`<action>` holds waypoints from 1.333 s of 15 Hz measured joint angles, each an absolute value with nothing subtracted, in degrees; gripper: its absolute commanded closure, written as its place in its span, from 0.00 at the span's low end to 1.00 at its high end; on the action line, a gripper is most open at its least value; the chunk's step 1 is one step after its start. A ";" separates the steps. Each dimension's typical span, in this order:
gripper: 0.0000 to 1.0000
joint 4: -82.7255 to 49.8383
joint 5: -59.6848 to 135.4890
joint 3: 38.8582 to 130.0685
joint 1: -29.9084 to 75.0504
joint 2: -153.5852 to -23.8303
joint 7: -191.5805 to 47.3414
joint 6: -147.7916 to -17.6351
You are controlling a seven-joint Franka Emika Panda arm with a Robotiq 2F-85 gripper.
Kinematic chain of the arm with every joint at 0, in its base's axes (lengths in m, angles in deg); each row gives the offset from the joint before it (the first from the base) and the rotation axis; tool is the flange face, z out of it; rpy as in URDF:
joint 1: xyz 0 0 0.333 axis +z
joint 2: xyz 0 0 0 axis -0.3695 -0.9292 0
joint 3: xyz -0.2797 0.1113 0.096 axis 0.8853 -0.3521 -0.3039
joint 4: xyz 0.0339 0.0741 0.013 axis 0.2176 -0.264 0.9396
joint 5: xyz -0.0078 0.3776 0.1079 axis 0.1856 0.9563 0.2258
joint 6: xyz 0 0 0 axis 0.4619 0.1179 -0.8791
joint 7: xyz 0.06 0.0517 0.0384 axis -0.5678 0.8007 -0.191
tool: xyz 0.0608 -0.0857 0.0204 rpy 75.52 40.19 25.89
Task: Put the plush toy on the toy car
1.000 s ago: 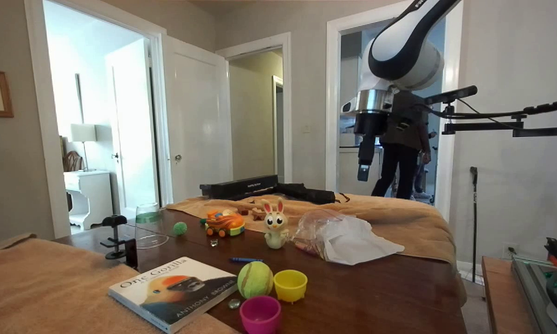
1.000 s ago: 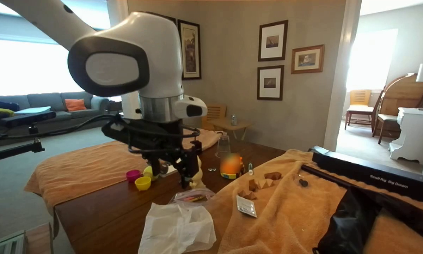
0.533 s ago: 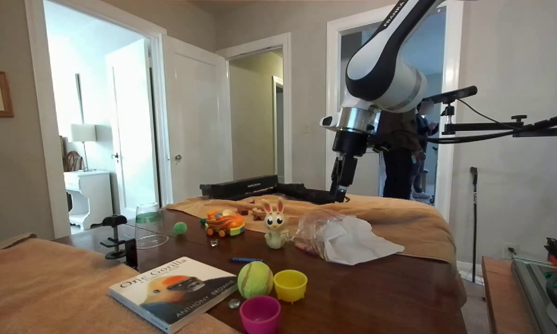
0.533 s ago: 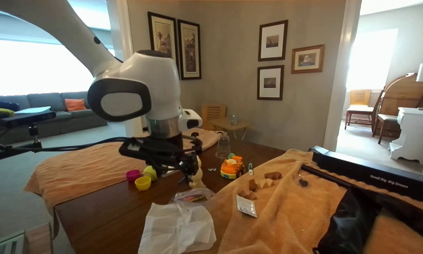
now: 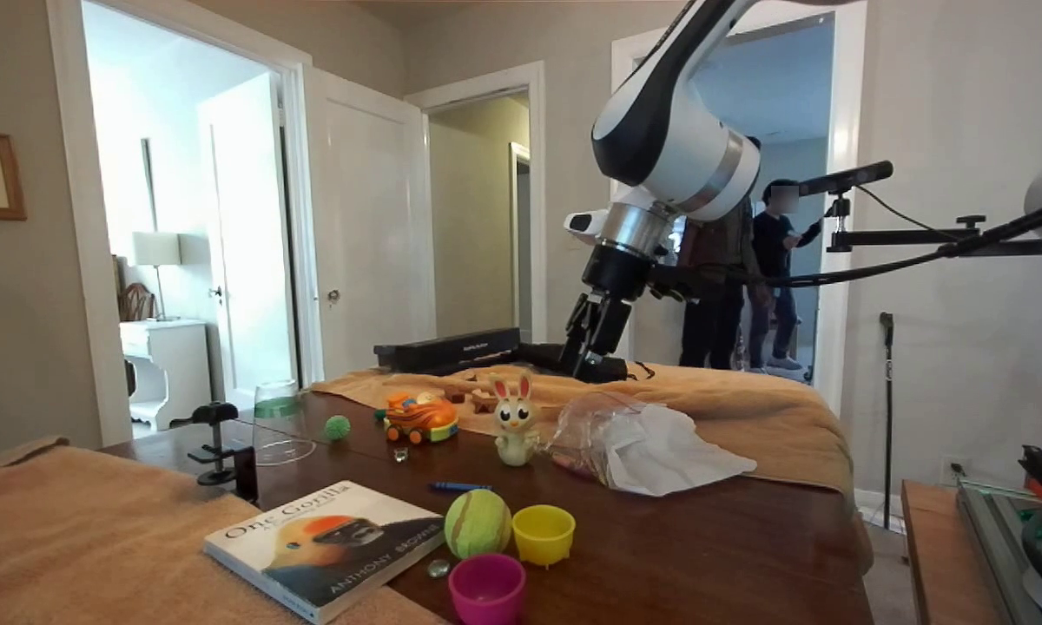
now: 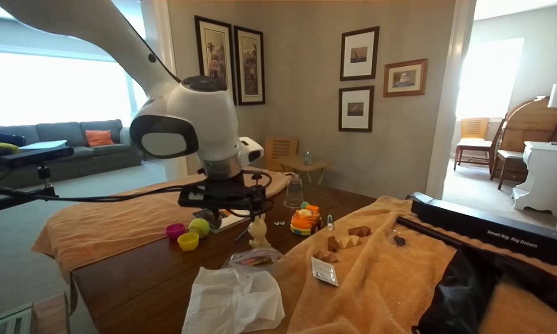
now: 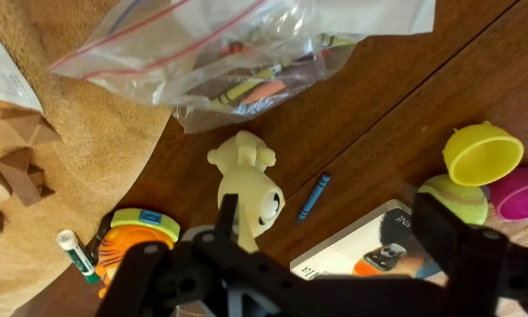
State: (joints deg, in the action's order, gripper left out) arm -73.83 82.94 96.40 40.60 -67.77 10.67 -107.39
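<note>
The plush toy, a cream rabbit [image 5: 515, 425], stands upright on the dark table in both exterior views [image 6: 258, 233]. The orange toy car [image 5: 418, 420] with a yellow-green base stands beside it, apart from it [image 6: 305, 221]. My gripper [image 5: 582, 366] is in the air above the table, tilted, higher than the rabbit. In the wrist view the jaws stand wide apart with nothing between them [image 7: 329, 213]. One finger overlaps the head of the rabbit [image 7: 246, 182] there. The car [image 7: 134, 235] shows at lower left, partly hidden by the gripper.
A plastic bag of crayons [image 5: 603, 434] with white paper lies beside the rabbit. A blue crayon [image 7: 313, 197], a book [image 5: 330, 547], a tennis ball [image 5: 478, 523], yellow [image 5: 544, 534] and magenta [image 5: 487, 588] cups, a clear cup [image 6: 294, 192] and a green marker [image 6: 330, 221] are near.
The arm has come down and across toward the rabbit, and the gripper has tilted. In an exterior view the rabbit is less covered by the gripper. The toys have not moved.
</note>
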 measured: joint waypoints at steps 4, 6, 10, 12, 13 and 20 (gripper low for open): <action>0.00 -69.17 94.21 96.47 41.11 -71.97 24.04 -107.40; 0.00 -66.98 99.14 96.46 41.09 -74.46 29.62 -107.40; 0.00 -64.26 102.42 96.44 40.99 -78.51 32.85 -107.40; 0.00 -63.93 102.61 96.43 40.99 -78.90 33.03 -107.40; 0.00 -63.93 102.62 96.43 40.99 -78.90 33.05 -107.40; 0.00 -64.00 102.81 96.21 40.95 -79.20 33.48 -107.34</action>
State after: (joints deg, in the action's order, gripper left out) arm -64.00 102.81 96.21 40.95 -79.20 33.48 -107.34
